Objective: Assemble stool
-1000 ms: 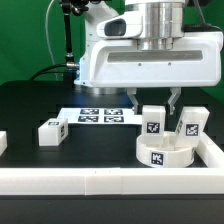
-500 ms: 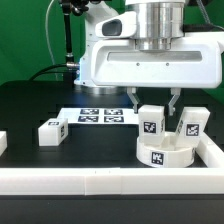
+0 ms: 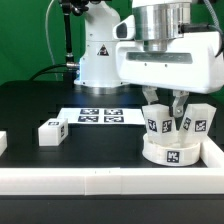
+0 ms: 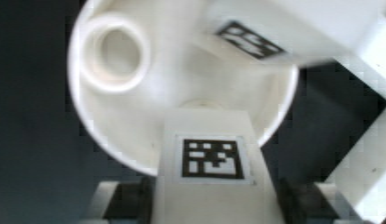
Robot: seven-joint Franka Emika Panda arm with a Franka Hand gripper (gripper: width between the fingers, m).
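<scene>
Caught mid leg-fitting. Found seat disc (image 3: 172, 152) at exterior view's right, just beside near border rail (image 3: 90, 183). Saw gripper (image 3: 165, 106) half-spread astride one leg (image 4: 211, 160) over disc; could not tell clamped or loose. Judged next: needed leg turned further in socket (image 4: 115, 52), to screw it in.

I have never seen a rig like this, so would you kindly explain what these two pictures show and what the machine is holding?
The machine is a robot arm ending in a two-finger gripper. One picture comes from a camera standing off the arm, the other from a camera on its wrist, looking past the gripper. On the black table lie a thick round white plastic seat disc, a loose blocky white leg, a flat white marker board and a long white border rail. More white legs stand at the disc. The gripper appears closed on one small tagged white leg over the disc.
</scene>
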